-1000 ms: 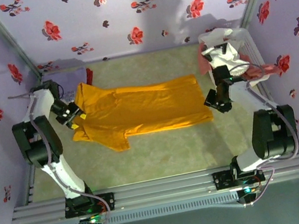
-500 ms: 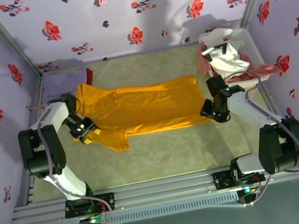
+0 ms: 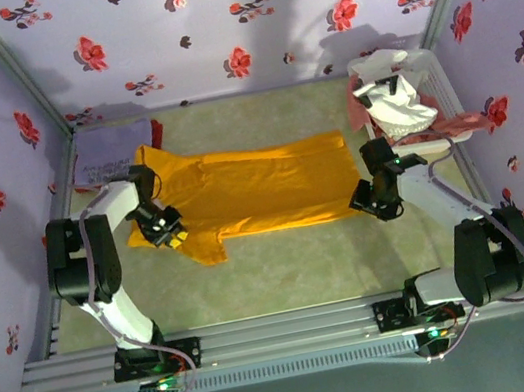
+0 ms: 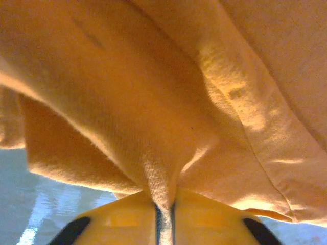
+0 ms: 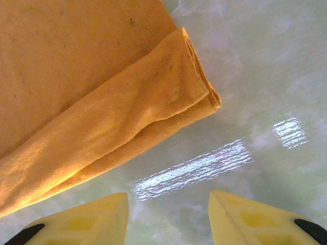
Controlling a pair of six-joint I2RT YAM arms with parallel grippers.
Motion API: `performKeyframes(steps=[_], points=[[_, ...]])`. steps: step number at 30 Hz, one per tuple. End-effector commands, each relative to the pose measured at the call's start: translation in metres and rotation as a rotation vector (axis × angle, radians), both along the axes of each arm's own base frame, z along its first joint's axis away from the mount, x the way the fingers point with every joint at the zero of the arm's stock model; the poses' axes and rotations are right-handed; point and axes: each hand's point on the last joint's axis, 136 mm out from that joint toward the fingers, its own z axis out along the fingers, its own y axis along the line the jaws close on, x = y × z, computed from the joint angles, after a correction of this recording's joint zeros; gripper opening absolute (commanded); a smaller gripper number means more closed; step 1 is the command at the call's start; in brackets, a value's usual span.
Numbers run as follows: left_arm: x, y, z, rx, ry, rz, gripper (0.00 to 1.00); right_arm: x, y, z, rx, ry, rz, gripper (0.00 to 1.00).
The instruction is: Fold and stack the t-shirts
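From above, the lavender t-shirt (image 3: 113, 146) lies in the far-left corner of the desk (image 3: 284, 263), its lettering too small to read. A sliver of red cloth (image 3: 157, 131) pokes out just beside it. At the far right, a heap of white and pink cloth (image 3: 392, 97) sits in what may be a white basket (image 3: 447, 92), whose walls are hard to make out. The mustard-orange t-shirt (image 3: 261, 188) lies flat across the middle of the desk. The left arm bends low over the sleeve end, with the left gripper (image 3: 169, 235) at the shirt's near-left edge. The right arm reaches to the other end, with the right gripper (image 3: 366, 200) by the near-right corner.

At the left wrist, the left gripper (image 4: 164, 217) is pinched together on a small ridge of the mustard-orange t-shirt (image 4: 153, 102), which hides nearly all of the desk.

At the right wrist, the right gripper (image 5: 168, 217) stands apart, its yellow fingers (image 5: 82, 224) cut off at the lower edge and holding nothing. It is above the glossy desk (image 5: 255, 76), near the folded corner of the mustard-orange t-shirt (image 5: 127, 102).
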Motion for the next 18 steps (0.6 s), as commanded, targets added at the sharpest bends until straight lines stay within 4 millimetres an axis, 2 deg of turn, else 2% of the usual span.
performKeyframes(steps=[1, 10, 18], points=[[0.005, -0.001, 0.005, 0.002, 0.002, -0.003, 0.07, -0.002, 0.003, 0.001, 0.010, 0.007, -0.004, 0.46], [0.028, -0.004, 0.028, -0.003, -0.025, -0.008, 0.05, 0.002, 0.007, 0.004, 0.019, -0.007, 0.011, 0.46], [0.071, -0.012, 0.033, -0.019, -0.039, -0.021, 0.05, 0.014, 0.014, 0.009, 0.044, -0.021, 0.036, 0.47]])
